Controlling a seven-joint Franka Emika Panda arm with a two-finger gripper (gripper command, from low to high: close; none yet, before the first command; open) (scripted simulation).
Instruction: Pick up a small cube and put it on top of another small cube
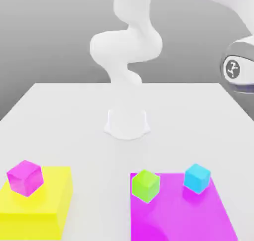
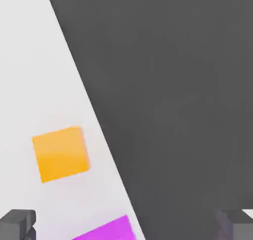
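We see the small lime-green cube [image 1: 146, 185] resting on the magenta slab [image 1: 173, 215], near its edge toward the exterior view's left, with the cyan cube [image 1: 197, 177] just beside it — the magenta cube [image 1: 25, 177] sits on the yellow block [image 1: 42, 205]. The gripper [image 2: 126, 224] spreads fully — holding nothing.

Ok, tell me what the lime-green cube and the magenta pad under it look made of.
Lime-green cube: looks like glossy plastic, with plain faces and soft highlights, though a render leaves the material open. Magenta pad: flat, smooth and uniform in colour, with a faint sheen; perhaps plastic sheet.
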